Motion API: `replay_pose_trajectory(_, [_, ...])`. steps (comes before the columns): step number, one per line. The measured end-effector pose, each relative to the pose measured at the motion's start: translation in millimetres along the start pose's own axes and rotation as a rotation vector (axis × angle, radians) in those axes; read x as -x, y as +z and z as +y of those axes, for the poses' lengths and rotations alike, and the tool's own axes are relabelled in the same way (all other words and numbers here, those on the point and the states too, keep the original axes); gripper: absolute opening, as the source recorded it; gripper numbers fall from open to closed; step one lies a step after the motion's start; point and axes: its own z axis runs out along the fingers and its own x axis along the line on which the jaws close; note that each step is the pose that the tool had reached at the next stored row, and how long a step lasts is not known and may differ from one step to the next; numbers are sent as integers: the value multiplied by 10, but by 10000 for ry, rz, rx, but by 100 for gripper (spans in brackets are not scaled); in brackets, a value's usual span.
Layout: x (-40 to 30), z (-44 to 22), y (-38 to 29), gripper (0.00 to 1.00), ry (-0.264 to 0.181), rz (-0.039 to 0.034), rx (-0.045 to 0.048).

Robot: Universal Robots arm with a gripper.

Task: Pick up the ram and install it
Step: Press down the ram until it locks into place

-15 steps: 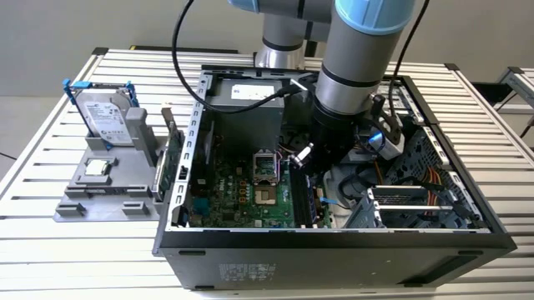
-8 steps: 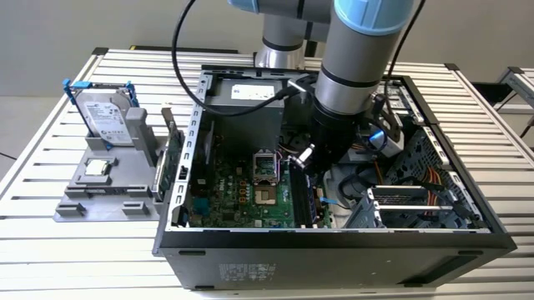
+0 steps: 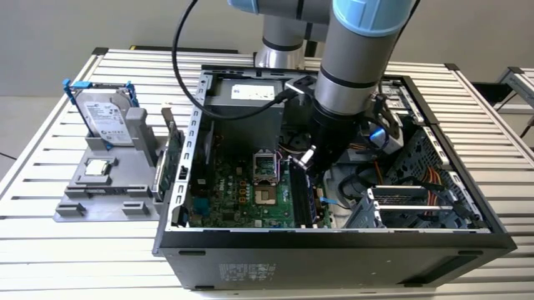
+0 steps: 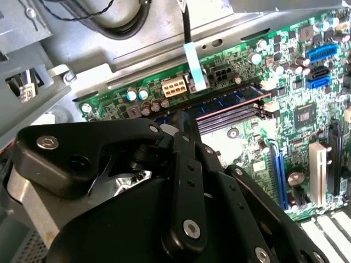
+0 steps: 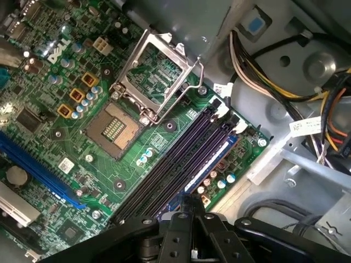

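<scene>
Reaching down into the open case (image 3: 334,253), the arm puts the gripper (image 3: 307,164) over the slots at the edge of the motherboard (image 3: 242,194). Fingers (image 5: 186,204) clenched, no gap visible between the tips in both wrist views. Ram (image 5: 205,161) lies seated lengthwise in the outermost slot, the one nearest the case wall, and runs away from the fingers toward the white latches at the far end. Fingertips (image 4: 181,119) sit at the near end of the ram (image 4: 225,100), right above its top edge; contact cannot be confirmed. Neighbouring black slots (image 5: 175,159) lie between the ram and the open socket (image 5: 156,76). Hard drive (image 3: 109,119) stands in a grey rack outside the case, at the exterior view's left
</scene>
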Motion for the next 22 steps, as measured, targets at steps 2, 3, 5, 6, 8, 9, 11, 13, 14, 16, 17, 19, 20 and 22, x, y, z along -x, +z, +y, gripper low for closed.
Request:
replay_pose_trajectory(2, [3, 4, 4, 0, -214, -10, -8])
replay_pose_trajectory(3, [4, 5, 7, 0, -311, -15, -11])
replay_pose_trajectory(5, [5, 8, 10, 0, -526, -25, -19])
replay_pose_trajectory(6, [5, 9, 11, 0, -651, -31, -23])
replay_pose_trajectory(8, [5, 10, 16, 0, -929, -47, -31])
replay_pose_trajectory(9, [5, 11, 18, 0, -1064, -54, -35])
replay_pose_trajectory(11, [4, 11, 20, 0, -1345, -67, -46])
replay_pose_trajectory(13, [5, 12, 22, 0, -1603, -89, -46])
replay_pose_trajectory(14, [5, 12, 23, 0, -1723, -104, -41])
replay_pose_trajectory(16, [5, 12, 23, 0, -1962, -135, -28])
replay_pose_trajectory(17, [5, 12, 23, 0, -2076, -146, -24])
replay_pose_trajectory(19, [4, 12, 23, 0, -2317, -157, -16])
replay_pose_trajectory(20, [4, 13, 23, 0, -2450, -160, -7])
replay_pose_trajectory(22, [5, 12, 23, 0, -2707, -159, 7])
